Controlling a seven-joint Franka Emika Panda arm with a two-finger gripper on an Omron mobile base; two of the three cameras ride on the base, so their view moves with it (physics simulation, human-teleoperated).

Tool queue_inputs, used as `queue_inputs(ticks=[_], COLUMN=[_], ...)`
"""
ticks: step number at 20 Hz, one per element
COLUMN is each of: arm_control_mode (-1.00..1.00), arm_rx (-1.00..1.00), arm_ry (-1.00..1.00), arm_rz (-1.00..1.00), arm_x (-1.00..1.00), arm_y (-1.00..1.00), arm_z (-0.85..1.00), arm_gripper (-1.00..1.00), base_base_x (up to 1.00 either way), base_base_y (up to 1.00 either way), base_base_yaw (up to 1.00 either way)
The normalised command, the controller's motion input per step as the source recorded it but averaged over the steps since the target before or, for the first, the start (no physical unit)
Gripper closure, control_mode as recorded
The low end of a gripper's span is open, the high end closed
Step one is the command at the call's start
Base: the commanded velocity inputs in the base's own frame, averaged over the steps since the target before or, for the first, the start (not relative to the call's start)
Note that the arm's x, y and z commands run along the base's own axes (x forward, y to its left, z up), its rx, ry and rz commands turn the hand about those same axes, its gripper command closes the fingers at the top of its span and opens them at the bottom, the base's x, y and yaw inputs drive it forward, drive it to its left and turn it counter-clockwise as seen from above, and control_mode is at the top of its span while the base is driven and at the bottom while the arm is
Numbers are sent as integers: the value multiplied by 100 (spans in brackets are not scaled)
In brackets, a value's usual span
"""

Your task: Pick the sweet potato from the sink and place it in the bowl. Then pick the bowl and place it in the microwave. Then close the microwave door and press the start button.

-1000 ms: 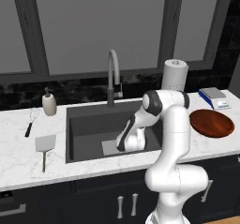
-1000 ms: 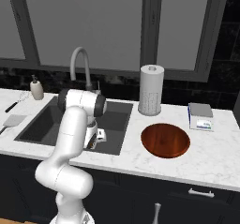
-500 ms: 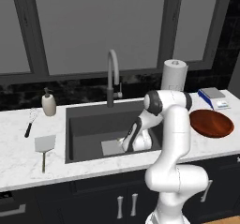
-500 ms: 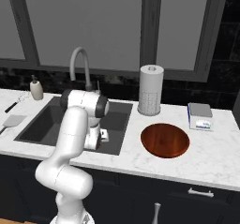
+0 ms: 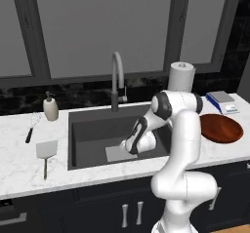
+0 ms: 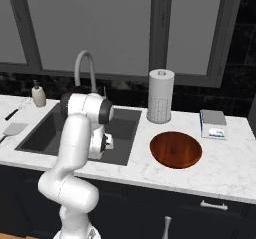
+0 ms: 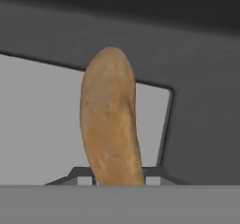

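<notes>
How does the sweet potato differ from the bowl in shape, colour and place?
The sweet potato is long and narrow with a rounded end; the bowl is wide, round and shallow. The sweet potato is matte tan-orange, while the bowl is glossy reddish-brown. The sweet potato is down in the sink, close to the hand camera; the bowl stands on the counter, right of the sink. Both have warm brown tones.
</notes>
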Motion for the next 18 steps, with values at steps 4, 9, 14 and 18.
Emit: queue_inputs(ticks=[4,9,14,18], arm_control_mode=[-100,-100,-100,-100], arm_rx=[-1,0,0,0], arm_ry=[-7,-20,-9,-1], arm_rz=[0,0,0,0], arm_x=[-65,-79,-61,-37], arm_y=[-2,-18,-31,-46], arm_z=[96,98,100,100], arm_gripper=[100,100,100,100], base_base_x=[0,0,0,0], base_base_y=[0,0,0,0], base_base_yaw=[0,0,0,0])
